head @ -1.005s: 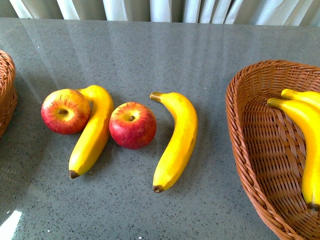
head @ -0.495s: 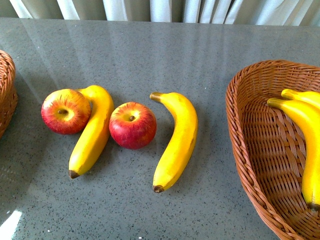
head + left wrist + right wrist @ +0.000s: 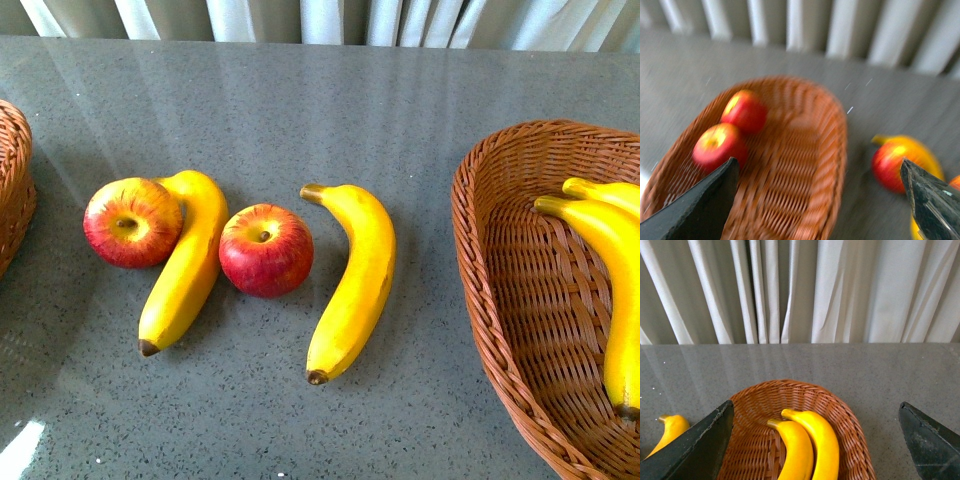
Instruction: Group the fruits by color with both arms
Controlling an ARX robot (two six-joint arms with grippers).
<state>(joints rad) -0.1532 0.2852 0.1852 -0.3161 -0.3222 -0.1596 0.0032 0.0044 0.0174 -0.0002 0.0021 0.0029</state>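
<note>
Red, glossy, round apples (image 3: 745, 111) number four, curved yellow bananas (image 3: 822, 445) four; the left basket (image 3: 805, 200) and right basket (image 3: 850, 430) are oval, of brown woven wicker. Left tool (image 3: 817, 162), fingers spread wide and gripping nothing, faces the left basket, which holds two apples; that view is blurred. Right tool (image 3: 815, 403), likewise spread and unloaded, faces the right basket, which holds two bananas side by side. Between both tools, on the grey speckled worktop (image 3: 400, 110), one apple (image 3: 132, 222) touches a banana (image 3: 185, 262); another apple (image 3: 265, 250) sits between that banana and a second banana (image 3: 352, 280).
</note>
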